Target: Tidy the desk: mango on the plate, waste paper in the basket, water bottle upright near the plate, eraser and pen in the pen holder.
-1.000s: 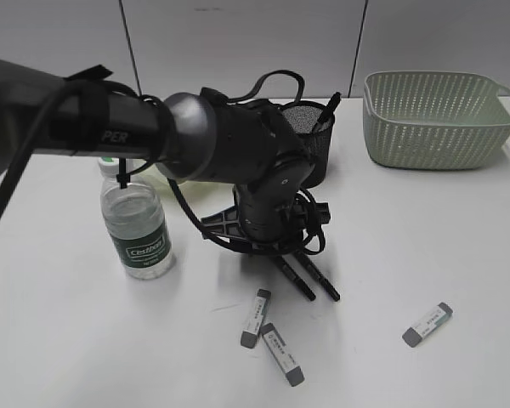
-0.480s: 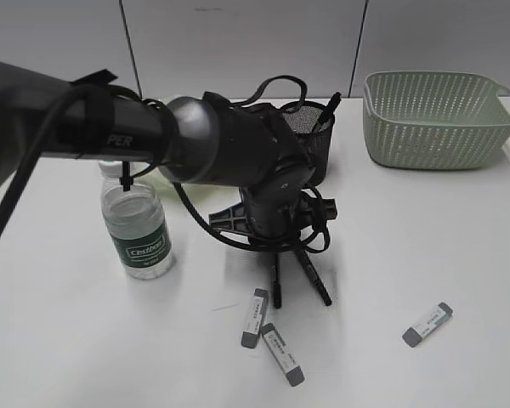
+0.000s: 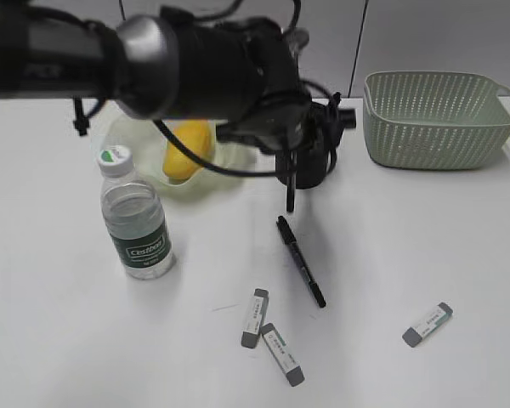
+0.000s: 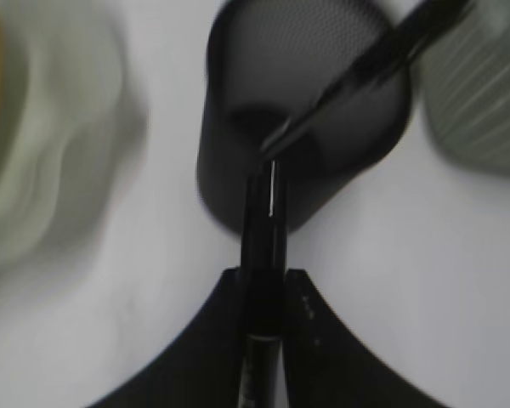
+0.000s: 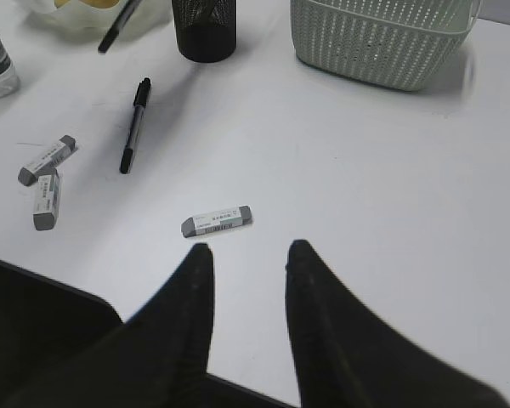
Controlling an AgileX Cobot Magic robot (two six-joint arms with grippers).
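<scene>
While the left gripper point(image 4: 262, 293) clenched a pen point(image 4: 263, 229) hanging nearly upright, the holder point(image 4: 302, 119) stood just ahead of and below its tip; the right gripper point(image 5: 246, 255) gaped idle, well apart

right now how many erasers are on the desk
3: two erasers touching at front centre, one alone at front right. Any inside the pen holder would be hidden.
</scene>
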